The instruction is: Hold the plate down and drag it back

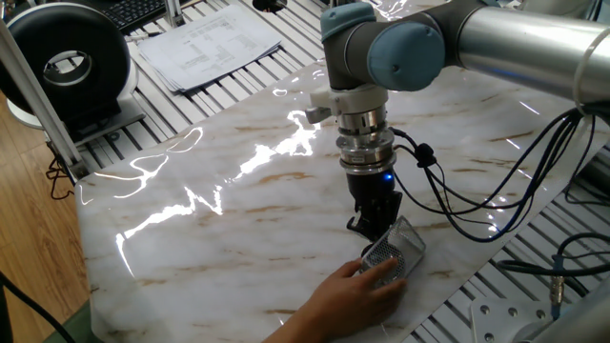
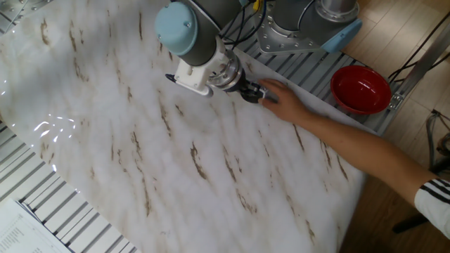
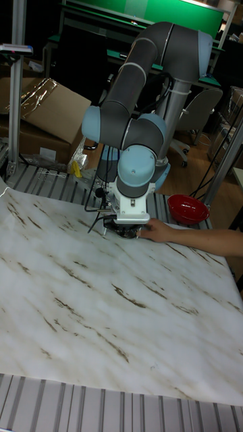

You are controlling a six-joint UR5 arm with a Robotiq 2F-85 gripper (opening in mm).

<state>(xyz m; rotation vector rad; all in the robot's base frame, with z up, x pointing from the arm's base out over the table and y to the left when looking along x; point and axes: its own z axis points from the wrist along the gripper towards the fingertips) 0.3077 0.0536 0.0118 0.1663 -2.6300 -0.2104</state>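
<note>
1. Pressing down near one corner of a marble-patterned table [image 1: 191,238], the robot's black gripper [image 1: 374,225] points at a slant toward the surface.
2. Whether its jaws are open or closed cannot be told; the fingertips are small and partly hidden.
3. Just beyond the jaws, toward the table edge, lies a shiny silver mesh-textured dish [image 1: 393,253] that appears tilted, its near edge raised against the gripper.
4. This dish seems to be the plate of the task, though it looks more squared than round here.
5. A person's hand [image 1: 357,291] rests on the dish from the side opposite the jaws, with the forearm [image 2: 351,154] reaching in across the table edge.
6. The hand is closer to the dish's middle than the jaws are.
7. A red bowl [image 2: 361,89] sits off the table, well apart from the jaws.
</note>
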